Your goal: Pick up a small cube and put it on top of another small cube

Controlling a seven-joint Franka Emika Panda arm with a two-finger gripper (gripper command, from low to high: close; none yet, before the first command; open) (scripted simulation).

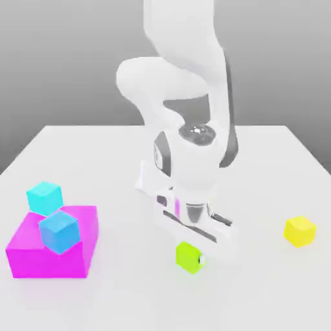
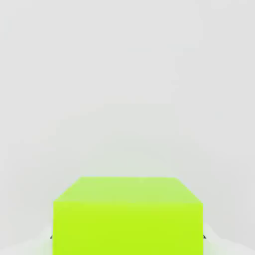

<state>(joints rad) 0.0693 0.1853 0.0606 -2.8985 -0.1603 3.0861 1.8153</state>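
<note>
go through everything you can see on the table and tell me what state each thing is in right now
gripper: shut on the lime green cube, down at the table.
lime green cube: on the table, held.
yellow cube: free on the table, at the exterior view's right.
magenta block: resting on the table.
blue cube: on top of the magenta block.
cyan cube: on top of the magenta block.
</note>
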